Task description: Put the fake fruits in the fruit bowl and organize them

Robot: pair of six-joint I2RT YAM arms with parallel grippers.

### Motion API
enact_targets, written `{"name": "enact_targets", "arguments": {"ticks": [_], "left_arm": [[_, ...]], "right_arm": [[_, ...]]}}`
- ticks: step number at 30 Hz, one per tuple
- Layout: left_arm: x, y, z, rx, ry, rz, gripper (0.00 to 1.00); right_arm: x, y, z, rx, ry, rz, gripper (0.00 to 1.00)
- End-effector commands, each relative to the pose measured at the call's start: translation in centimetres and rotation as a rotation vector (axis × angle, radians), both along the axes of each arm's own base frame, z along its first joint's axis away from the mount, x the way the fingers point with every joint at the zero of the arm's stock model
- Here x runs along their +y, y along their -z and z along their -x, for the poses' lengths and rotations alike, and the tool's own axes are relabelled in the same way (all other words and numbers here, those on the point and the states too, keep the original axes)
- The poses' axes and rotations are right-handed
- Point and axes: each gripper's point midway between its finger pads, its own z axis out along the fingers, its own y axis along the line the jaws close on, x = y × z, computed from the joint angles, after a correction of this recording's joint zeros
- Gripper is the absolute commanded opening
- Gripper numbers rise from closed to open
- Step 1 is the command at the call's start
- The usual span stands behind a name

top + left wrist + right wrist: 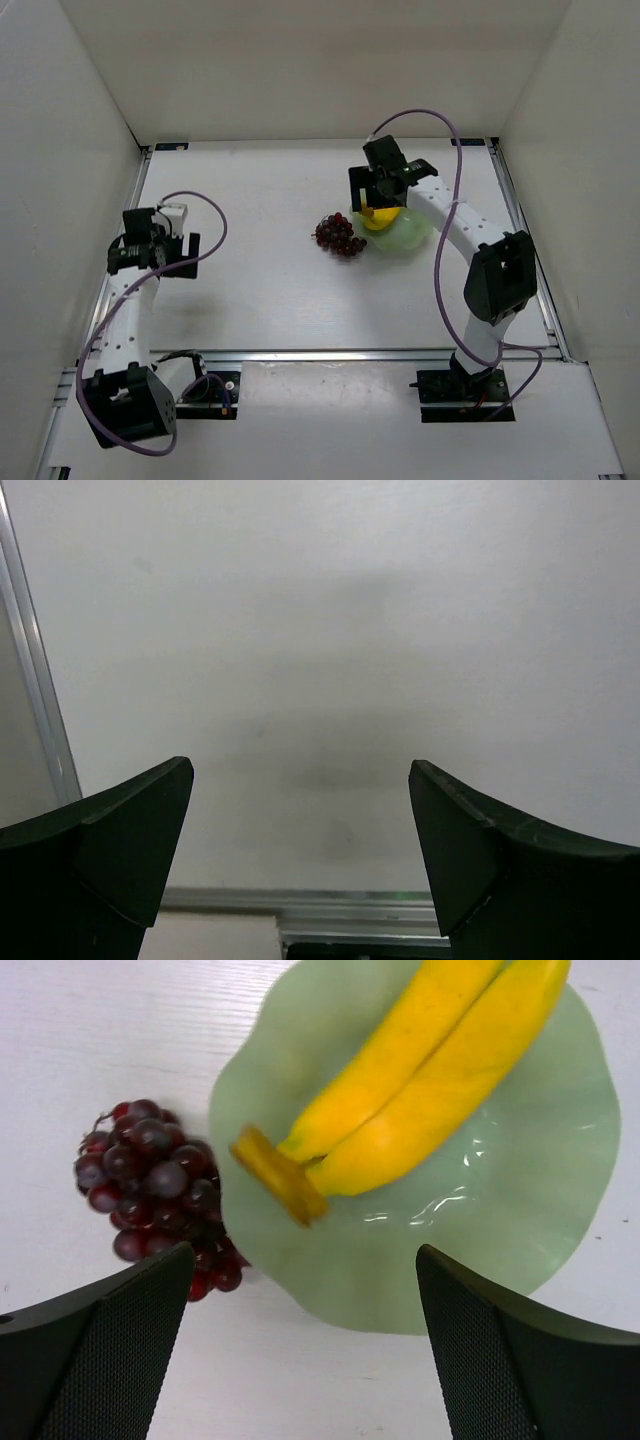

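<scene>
Banana bunch point(420, 1090): bright yellow, seen lying inside the fruit bowl point(520, 1250). Two fruits are visible side by side. The stub stem end is turned toward the bowl's left half, and the far ends are cut off by the top edge of the right wrist view. In the top view the banana bunch point(378, 219) is partly covered by the right gripper point(384, 192), which is held above it.

Fruit bowl: pale translucent green with a wavy rim, set on the white table point(260, 290) in the right half of the work area. Only its near and left-hand rim point(410, 238) shows clear of the arm in the top view.

Grapes point(150, 1185): a dark red-purple cluster lying on the table outside the bowl, at its left rim. The lowest berries are seen touching or just overlapping the rim edge. In the top view the grapes point(338, 233) are just left of the bowl.

Right gripper point(303, 1258): fingers spread wide apart, nothing held. The bowl and banana bunch are framed between them from above.

Left gripper point(300, 770): fingers also spread apart, nothing between them, only bare table below. An aluminium rail point(40, 700) is seen at the left of its view. In the top view the left gripper point(150, 245) is placed at the left table edge, well apart from the fruits.
</scene>
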Motion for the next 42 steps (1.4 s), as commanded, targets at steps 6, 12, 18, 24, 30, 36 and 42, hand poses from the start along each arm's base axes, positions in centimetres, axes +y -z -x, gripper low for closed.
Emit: {"name": "enact_targets", "arguments": {"ticks": [6,12,18,24,30,36,42], "left_arm": [[-8.0,-4.5,-5.7,-0.009,0.258,0.201,1.0],[-14.9,-4.3,-5.0,0.059,0.52,0.171,1.0],[-17.9,-2.7,-2.7,0.118,0.67,0.126,1.0],[-18.7,-1.8,-1.8,0.151,0.704,0.131,1.0],[-19.7,-1.4,-1.4,0.172,0.747,0.154,1.0],[-19.9,-1.5,-1.3,0.173,0.752,0.162,1.0],[-19.3,-5.5,-3.6,0.019,0.835,-0.003,1.0]], "right_arm": [[8.1,-2.0,3.5,-0.067,-0.287,-0.021,0.95],[10.4,1.5,3.5,0.006,-0.275,-0.004,0.95],[9.8,6.0,3.2,0.102,-0.212,0.079,0.95],[9.1,9.8,3.3,0.169,-0.175,0.148,0.95],[9.8,12.3,3.5,0.229,-0.183,0.149,0.75],[11.8,11.0,3.8,0.245,-0.228,0.057,0.18],[12.4,1.5,2.6,0.112,-0.205,-0.161,0.07]]}}
